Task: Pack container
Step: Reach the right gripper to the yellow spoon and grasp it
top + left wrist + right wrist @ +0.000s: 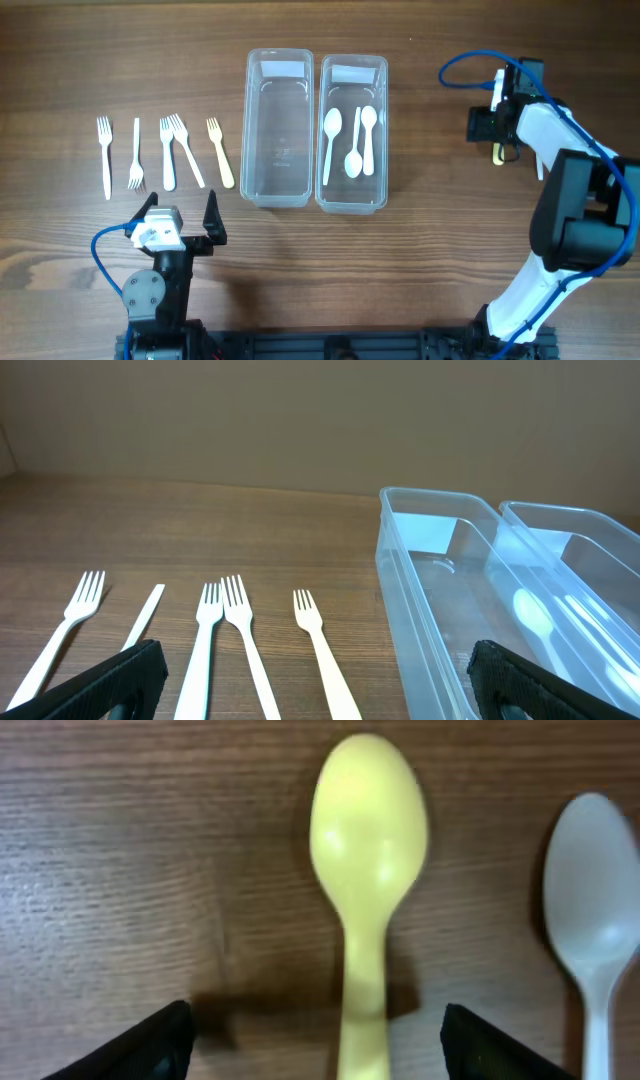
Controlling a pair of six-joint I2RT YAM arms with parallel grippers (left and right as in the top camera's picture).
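Two clear containers stand side by side at mid-table. The left container is empty. The right container holds three white spoons. Several white and cream forks lie in a row to the left, also in the left wrist view. My left gripper is open and empty, just short of the forks. My right gripper is open, low over a yellow spoon, its fingers on either side of the handle. The yellow spoon's end shows in the overhead view.
A white spoon lies on the table just right of the yellow spoon. Both containers show in the left wrist view, the empty one nearer. A blue cable loops above the right arm.
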